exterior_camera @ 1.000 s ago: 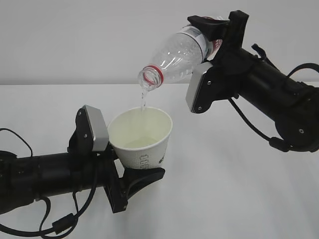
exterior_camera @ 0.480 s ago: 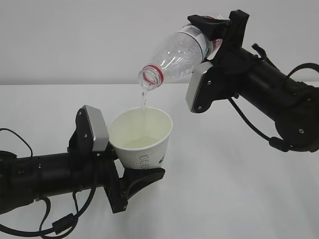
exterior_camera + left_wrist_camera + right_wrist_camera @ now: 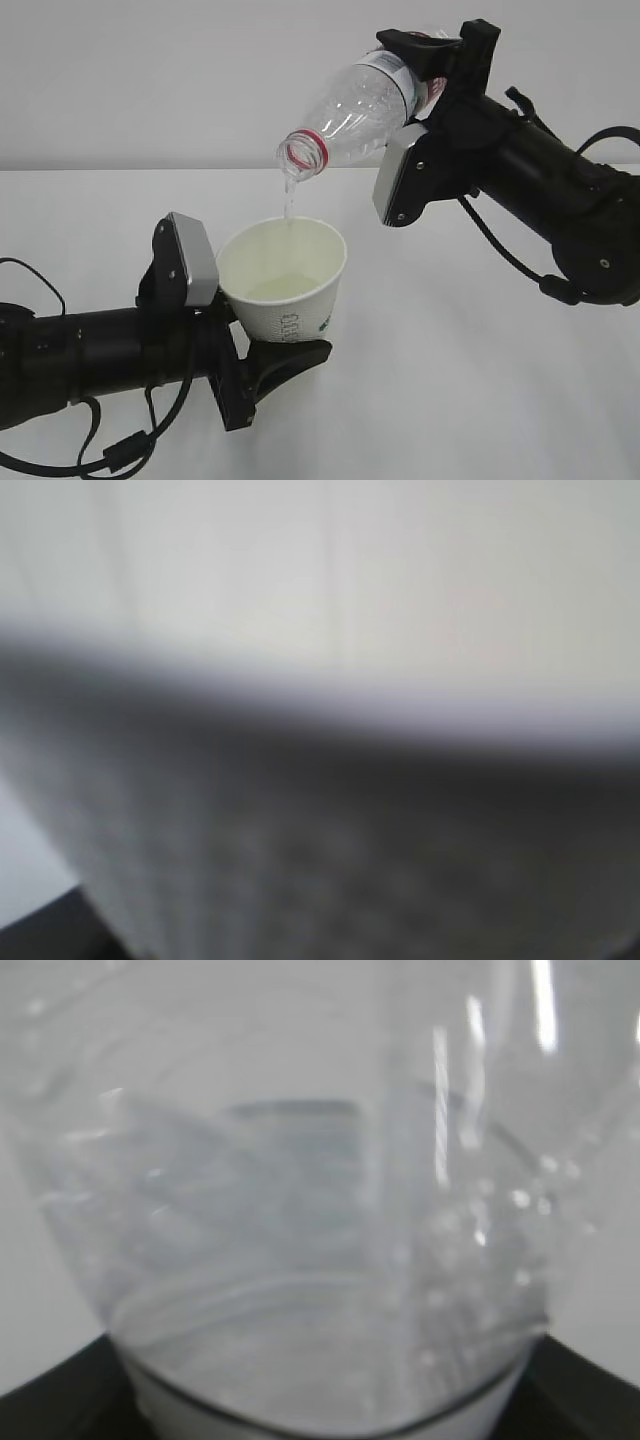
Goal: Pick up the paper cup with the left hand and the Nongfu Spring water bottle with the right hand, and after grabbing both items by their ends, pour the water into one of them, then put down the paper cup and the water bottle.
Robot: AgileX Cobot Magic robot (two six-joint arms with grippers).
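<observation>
At upper right, the right hand [image 3: 432,62] grips the tilted Nongfu Spring water bottle [image 3: 355,105] by its base. A thin stream of the water [image 3: 288,203] falls into the paper cup [image 3: 283,281], which the left hand [image 3: 262,362] clasps at lower left above the tabletop [image 3: 440,380].

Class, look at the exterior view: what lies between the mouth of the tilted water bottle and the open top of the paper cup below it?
A thin stream of water falls from the bottle into the paper cup; nothing else lies there.
</observation>
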